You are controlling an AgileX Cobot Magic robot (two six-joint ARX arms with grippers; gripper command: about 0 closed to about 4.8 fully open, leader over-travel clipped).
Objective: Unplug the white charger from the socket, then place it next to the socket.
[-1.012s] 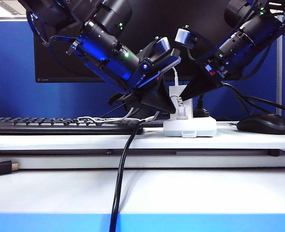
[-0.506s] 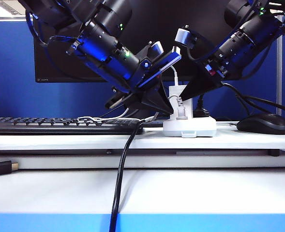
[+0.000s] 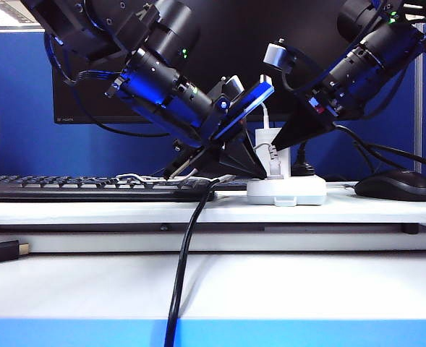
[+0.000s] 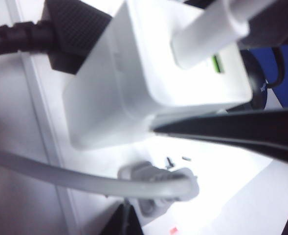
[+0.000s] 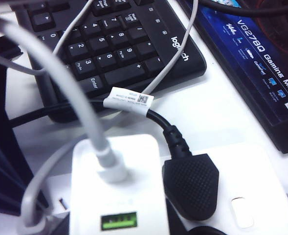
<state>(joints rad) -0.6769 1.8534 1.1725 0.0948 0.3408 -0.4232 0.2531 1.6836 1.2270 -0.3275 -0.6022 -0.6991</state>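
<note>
Charger (image 3: pixel 265 139) sits upright in the socket (image 3: pixel 286 191), beside the black plug (image 5: pixel 190 183), not yet out. Left gripper (image 3: pixel 250 160) is at the charger's side; wrist view shows a dark finger (image 4: pixel 232 129) against the white body, but the gripper is at the grey plug, not clamped on, second finger out of sight. Right gripper (image 3: pixel 288 137) hovers at the socket's other side; can't tell if it's open or gripping. My read: pull straight up along the prongs, no twisting, right gripper pinning the strip, and mind the white cable (image 5: pixel 80 122) looped nearby.
</note>
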